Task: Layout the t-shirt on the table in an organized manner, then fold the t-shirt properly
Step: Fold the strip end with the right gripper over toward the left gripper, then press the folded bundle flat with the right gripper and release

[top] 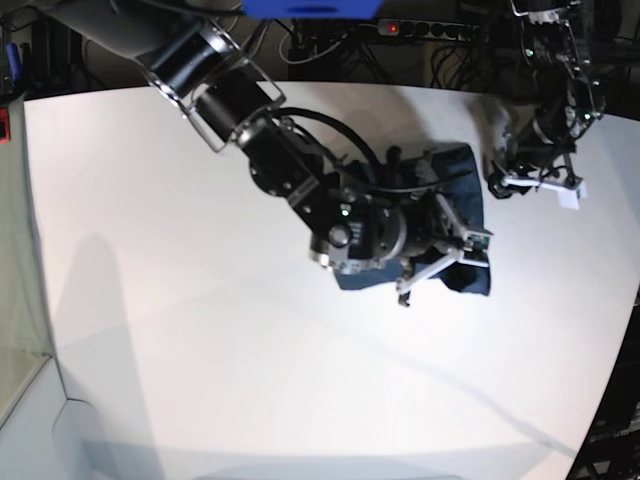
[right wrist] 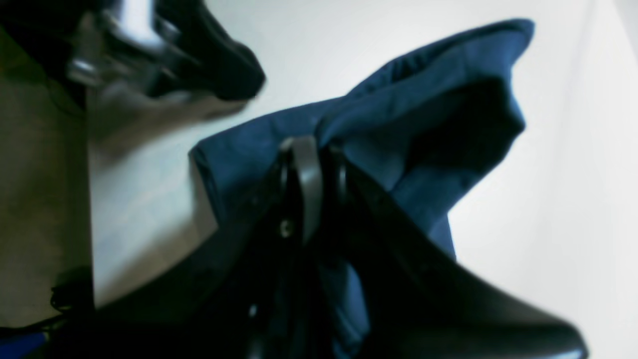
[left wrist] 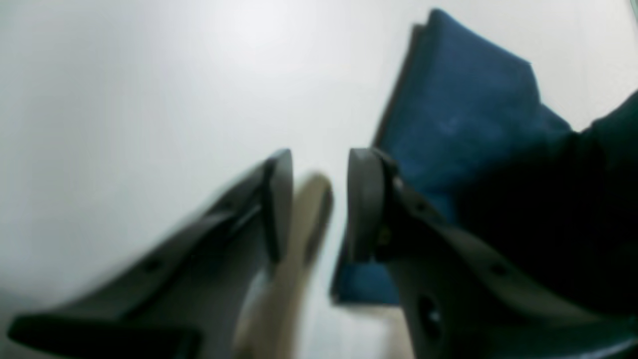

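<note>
The t-shirt is bunched into a compact, partly folded bundle on the white table, toward its far right part in the base view; a fold of it is pinched by the right gripper, jaws pressed together on the cloth and lifting a peak of fabric off the table; the left gripper is held just beside the t-shirt's right edge, jaws parted with only table seen between them, nothing gripped. Risks, as judged: more than one layer may be caught in the right pinch, so a pull could drag the whole bundle instead of turning one flap; the held fold could slip out if the cloth is tensioned against its own weight; the edges could land skewed, since the far side is not pinned by the left gripper; creases already in the bundle could be locked in. Much of the t-shirt is covered by the right arm in the base view, so its outline cannot be fully checked, and the two wrist views are blurred. Beyond the table's far edge a power strip and cables are seen, well apart from the t-shirt; nothing else is seen on the table near it; the only real obstruction is the right arm itself across the cloth.
</note>
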Controlling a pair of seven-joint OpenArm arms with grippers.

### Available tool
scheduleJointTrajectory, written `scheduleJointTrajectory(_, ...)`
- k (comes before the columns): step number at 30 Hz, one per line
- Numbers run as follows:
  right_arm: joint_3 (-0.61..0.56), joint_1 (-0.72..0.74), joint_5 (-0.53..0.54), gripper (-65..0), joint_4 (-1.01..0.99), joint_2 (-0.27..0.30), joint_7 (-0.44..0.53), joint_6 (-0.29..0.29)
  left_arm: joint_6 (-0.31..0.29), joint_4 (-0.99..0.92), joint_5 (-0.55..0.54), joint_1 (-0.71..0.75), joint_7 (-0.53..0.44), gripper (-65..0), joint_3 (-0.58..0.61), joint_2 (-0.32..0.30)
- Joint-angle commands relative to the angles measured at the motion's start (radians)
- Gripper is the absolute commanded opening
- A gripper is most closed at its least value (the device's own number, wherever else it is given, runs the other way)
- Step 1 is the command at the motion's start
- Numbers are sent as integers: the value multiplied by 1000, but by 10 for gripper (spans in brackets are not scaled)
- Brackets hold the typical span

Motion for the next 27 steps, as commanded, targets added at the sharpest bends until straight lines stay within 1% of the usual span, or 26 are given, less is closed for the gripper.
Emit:
scheduleJointTrajectory(1, 2, 23, 15, -650, 17, -16, 44, -4, -1, -7, -5, -12, 3, -462, 13, -15)
scheduleJointTrajectory(4, 2, 30, 15, -650, -15, -16, 82, -4, -1, -33, -5, -35, 3, -462, 73, -25)
scheduleJointTrajectory(8, 2, 64, 15, -650, -115, -16, 119, -4, -1, -26, -5, -35, 3, -462, 126, -31)
scheduleJointTrajectory(11, 5, 75, 15, -650, -151, -16, 147, -4, -1, -24, -6, -29, 5, -462, 142, -35)
scheduleJointTrajectory(13, 5, 83, 15, -650, -157, -16, 148, -4, -1, -24, -6, -21, 5, -462, 143, -52)
scheduleJointTrajectory(17, 1, 87, 16, -649, -151, -16, 150, -4, -1, -24, -8, -18, 5, -462, 143, -61)
scheduleJointTrajectory(19, 1, 87, 22, -601, -151, -16, 144, -4, -1, -24, -6, -18, 5, -462, 143, -64)
scheduleJointTrajectory(20, -7, 87, 44, -557, -151, -16, 144, -4, -1, -24, -8, -18, 5, -462, 143, -64)
scheduleJointTrajectory(22, -32, 104, 117, -464, -151, -16, 142, -4, -1, -24, -8, -18, 5, -462, 143, -64)
scheduleJointTrajectory(24, -32, 112, 185, -385, -149, -16, 131, -4, -1, -24, -6, -19, 5, -462, 143, -64)
scheduleJointTrajectory(27, -30, 127, 285, -298, -95, -16, 104, -4, -1, -24, -6, -19, 5, -462, 143, -64)
